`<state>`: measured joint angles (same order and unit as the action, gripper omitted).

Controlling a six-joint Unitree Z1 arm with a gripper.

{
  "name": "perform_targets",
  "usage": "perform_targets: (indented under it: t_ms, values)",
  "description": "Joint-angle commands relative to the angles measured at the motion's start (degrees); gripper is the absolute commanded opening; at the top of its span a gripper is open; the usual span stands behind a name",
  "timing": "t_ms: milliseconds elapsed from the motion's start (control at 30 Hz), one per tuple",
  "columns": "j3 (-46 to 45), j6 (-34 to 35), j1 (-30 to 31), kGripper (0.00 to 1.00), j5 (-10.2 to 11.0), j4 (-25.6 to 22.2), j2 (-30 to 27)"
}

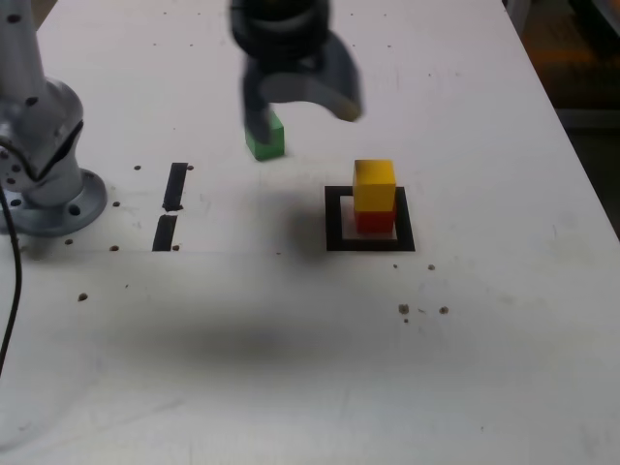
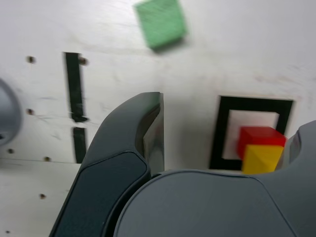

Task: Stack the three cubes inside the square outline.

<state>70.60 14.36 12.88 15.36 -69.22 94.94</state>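
Now the yellow cube (image 1: 374, 184) sits on top of the red cube (image 1: 374, 222), and both stand inside the square outline (image 1: 335, 219) on the white table (image 1: 291, 368). The green cube (image 1: 265, 139) lies apart from them, farther back and toward the exterior view's left, outside the outline. The gripper (image 1: 302, 105) hangs blurred above the table between the green cube and the stack, its fingers spread apart with nothing between them. In the wrist view one dark finger (image 2: 148, 133) shows clearly; the stack (image 2: 260, 148) appears beside the other finger, not clamped. Two short black strips (image 1: 170, 207) lie near the arm's grey base (image 1: 44, 184) at the exterior view's left.
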Motion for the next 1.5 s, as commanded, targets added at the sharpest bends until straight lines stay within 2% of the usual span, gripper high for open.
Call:
perform_targets:
  t_ms: [0,167,367,600,800,1233,1367,1467]
  values:
    - [-3.01,0.63,-1.12,0.91,-0.01,0.12,-2.11]
    - [-10.22,0.89,-4.99,0.91,-0.53,2.77,-5.37]
    - [-13.66,-0.77,-10.62,0.91,-1.32,6.29,-5.77]
    - [-12.63,-4.39,-17.02,0.92,-2.8,9.54,-2.51]
    - [-10.5,-7.79,-21.3,0.91,-5.15,10.22,0.68]
    - [-9.18,-13.74,-28.67,0.91,-7.92,12.86,6.07]
    - [-9.34,-15.39,-30.38,0.88,-8.84,13.16,6.84]
    - [-9.56,-16.44,-31.43,0.82,-9.64,13.06,7.18]
